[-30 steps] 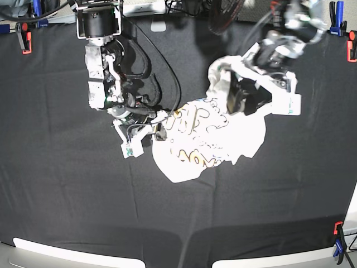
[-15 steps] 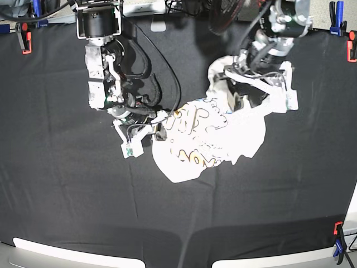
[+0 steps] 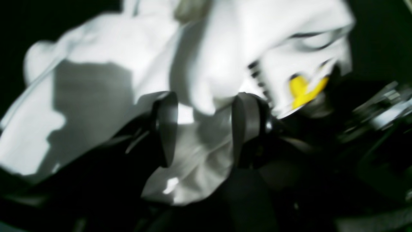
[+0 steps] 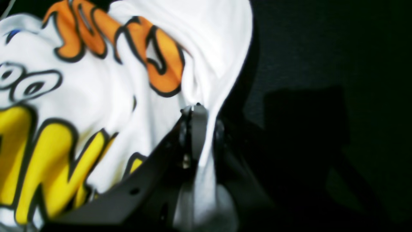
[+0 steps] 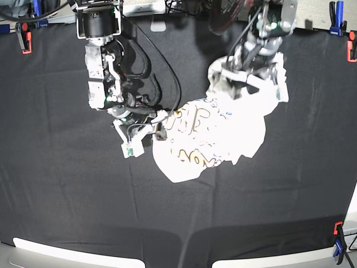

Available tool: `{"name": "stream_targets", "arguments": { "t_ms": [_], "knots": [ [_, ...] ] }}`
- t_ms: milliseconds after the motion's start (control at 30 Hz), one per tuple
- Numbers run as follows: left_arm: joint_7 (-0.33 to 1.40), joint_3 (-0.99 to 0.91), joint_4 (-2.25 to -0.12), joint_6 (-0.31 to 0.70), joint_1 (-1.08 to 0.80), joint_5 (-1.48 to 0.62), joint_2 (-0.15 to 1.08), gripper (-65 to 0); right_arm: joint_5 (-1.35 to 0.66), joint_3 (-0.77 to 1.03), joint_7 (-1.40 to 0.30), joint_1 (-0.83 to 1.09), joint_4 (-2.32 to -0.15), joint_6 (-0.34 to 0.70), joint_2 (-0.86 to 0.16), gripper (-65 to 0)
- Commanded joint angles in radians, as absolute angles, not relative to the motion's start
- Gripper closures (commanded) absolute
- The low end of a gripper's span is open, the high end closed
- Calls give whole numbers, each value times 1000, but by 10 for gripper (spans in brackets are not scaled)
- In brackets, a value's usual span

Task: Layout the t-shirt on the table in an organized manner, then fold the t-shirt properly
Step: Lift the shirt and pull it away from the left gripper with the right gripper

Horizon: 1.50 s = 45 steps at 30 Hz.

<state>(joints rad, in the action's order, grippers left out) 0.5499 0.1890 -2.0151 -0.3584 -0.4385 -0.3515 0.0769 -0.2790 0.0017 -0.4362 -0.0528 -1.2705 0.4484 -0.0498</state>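
Since the earlier frame, the left claw (image 5: 252, 78) has swung farther back over the t-shirt (image 5: 215, 131), jaws wide, cloth between them, unpinched. Bunched on the desk (image 5: 67, 195), the shirt stretches between both claws. Right claw (image 4: 199, 129) is clamped on a hem, shown clearly only by its wrist view.

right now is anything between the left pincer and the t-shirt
Nothing visible. The left pincer stands open directly over the t-shirt, with white cloth showing between its pads, though no grip shows. The right pincer is shut on the shirt's edge.
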Motion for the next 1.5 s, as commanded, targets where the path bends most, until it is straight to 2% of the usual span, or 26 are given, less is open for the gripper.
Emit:
{"name": "stream_targets", "arguments": {
  "t_ms": [0, 233, 300, 367, 467, 633, 867, 1100, 1267, 1467],
  "knots": [
    [535, 192, -2048, -363, -429, -352, 68, -256, -288, 1, -416, -74, -1284, 464, -47, 0],
    [557, 192, -2076, -359, -394, -343, 67, -256, -288, 1, -414, -74, -1285, 466, -47, 0],
    [572, 192, -2076, -347, -396, -287, 67, -243, -287, 9, -404, -74, -1300, 516, -54, 0],
    [590, 192, -2076, -339, -396, -190, 70, -176, -287, 25, -406, -75, -1338, 549, -68, 0],
    [607, 192, -2078, -337, -393, -61, 85, 0, -287, 68, -456, -75, -1420, 549, -101, 0],
    [606, 192, -2130, -337, -393, 49, 128, 0, -287, 173, -526, -75, -1528, 550, -151, 0],
    [627, 192, -2356, -337, -393, 253, 224, 0, -314, 311, -615, -75, -1668, 549, -279, 0],
    [635, 192, -2356, -325, -382, 288, 283, 0, -458, 422, -774, -77, -1864, 550, -400, 0],
    [636, 192, -2356, -325, -380, 287, 286, 0, -461, 506, -824, -74, -1979, 550, -410, 0],
    [636, 192, -2356, -326, -380, 254, 286, 0, -462, 593, -818, -75, -1984, 550, -416, 0]
  ]
}}
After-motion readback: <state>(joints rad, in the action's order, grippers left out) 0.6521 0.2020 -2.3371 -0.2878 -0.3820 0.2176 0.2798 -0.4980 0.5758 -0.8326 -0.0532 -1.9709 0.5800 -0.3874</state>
